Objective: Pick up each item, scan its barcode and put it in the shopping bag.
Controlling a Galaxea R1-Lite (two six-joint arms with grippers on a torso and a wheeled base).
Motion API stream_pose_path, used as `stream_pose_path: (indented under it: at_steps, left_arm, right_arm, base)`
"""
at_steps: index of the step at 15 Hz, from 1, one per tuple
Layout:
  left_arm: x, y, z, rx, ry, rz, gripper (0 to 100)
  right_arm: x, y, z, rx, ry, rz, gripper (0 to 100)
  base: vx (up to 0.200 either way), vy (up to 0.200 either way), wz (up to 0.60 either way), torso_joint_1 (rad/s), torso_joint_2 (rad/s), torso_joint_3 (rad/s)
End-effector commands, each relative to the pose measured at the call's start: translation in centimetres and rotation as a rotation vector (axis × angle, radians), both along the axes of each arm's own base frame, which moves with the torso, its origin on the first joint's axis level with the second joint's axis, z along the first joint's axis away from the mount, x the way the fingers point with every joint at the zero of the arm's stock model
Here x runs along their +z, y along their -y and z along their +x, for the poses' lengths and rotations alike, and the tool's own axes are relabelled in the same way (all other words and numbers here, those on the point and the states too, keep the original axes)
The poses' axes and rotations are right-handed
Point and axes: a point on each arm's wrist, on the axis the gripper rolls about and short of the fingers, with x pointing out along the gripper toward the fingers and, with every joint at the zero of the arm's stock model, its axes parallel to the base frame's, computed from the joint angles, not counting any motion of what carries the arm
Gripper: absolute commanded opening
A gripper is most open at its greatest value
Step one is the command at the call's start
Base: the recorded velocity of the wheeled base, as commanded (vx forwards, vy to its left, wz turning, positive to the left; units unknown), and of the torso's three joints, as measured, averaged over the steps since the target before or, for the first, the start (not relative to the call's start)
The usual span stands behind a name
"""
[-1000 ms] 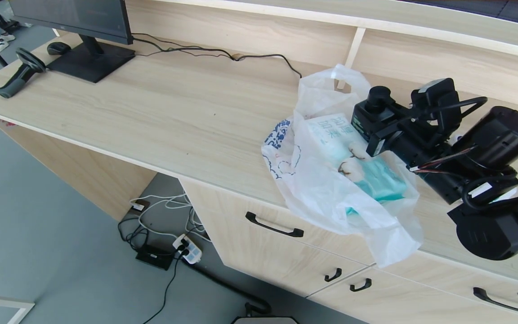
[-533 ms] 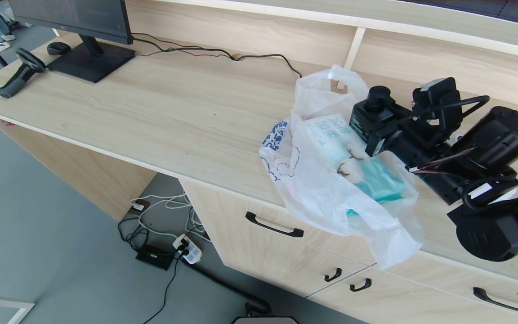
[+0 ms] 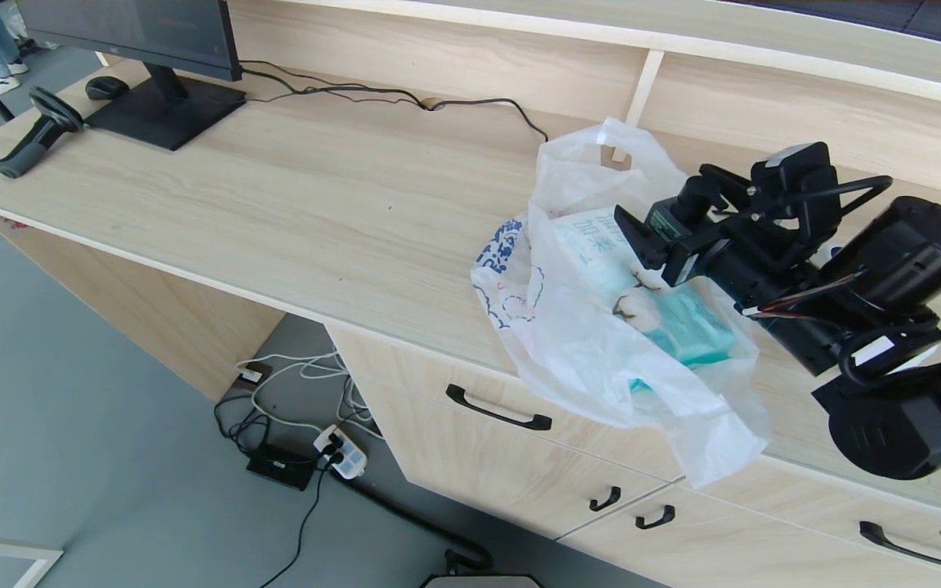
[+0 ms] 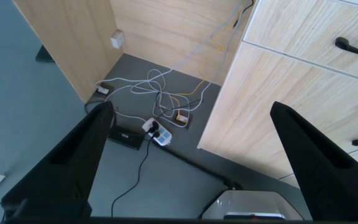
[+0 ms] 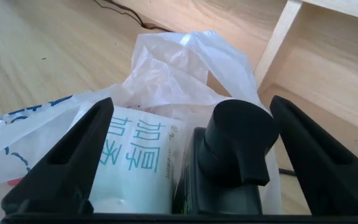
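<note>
Our right hand [image 5: 191, 106] hangs released, fingers spread either side of a matte black, round-capped item [image 5: 238, 143] standing inside the crinkly translucent shopping bag [image 3: 601, 376] — next to a soft teal pack [image 3: 687, 327] — on the pale wood-grain table [image 3: 315, 204]. Our left hand [image 4: 191, 106] gapes over grey floor [image 4: 30, 124].

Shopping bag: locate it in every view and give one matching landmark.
Head view: shopping bag lies on the counter's right part, drooping over the front edge.
Right wrist view: shopping bag bunched close ahead, around a teal pack.
Left wrist view: aims under the counter at floor cables.
Landmark: upright wooden divider behind the bag, in head and right wrist views.
</note>
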Motion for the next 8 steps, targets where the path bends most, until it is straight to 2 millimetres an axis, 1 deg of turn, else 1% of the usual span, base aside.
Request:
stream_pose_path:
  at_steps: [1, 2, 4, 6, 8]
  left_arm:
    - [0.0, 0.0, 0.0, -0.001, 0.000, 0.000, 100]
    - [0.0, 0.0, 0.0, -0.001, -0.001, 0.000, 100]
    - [0.0, 0.0, 0.0, -0.001, 0.000, 0.000, 100]
    - [0.0, 0.0, 0.0, -0.001, -0.001, 0.000, 100]
    - [0.0, 0.0, 0.0, -0.001, 0.000, 0.000, 100]
  right_arm:
    - [0.2, 0.1, -0.2, 0.002, 0.016, 0.007, 100]
    - [0.4, 0.1, -0.3, 0.004, 0.036, 0.019, 100]
    - [1.7, 0.6, -1.2, -0.002, 0.108, 0.045, 100]
    - [4.3, 1.3, -2.9, -0.032, 0.172, 0.092, 100]
    - [5.6, 2.0, -4.9, -0.030, 0.201, 0.118, 100]
  base:
    - [0.000, 0.000, 0.00, 0.000, 0.00, 0.000]
    - [0.000, 0.000, 0.00, 0.000, 0.00, 0.000]
    - [0.000, 0.000, 0.00, 0.000, 0.00, 0.000]
    - [0.000, 0.000, 0.00, 0.000, 0.00, 0.000]
    - [0.000, 0.000, 0.00, 0.000, 0.00, 0.000]
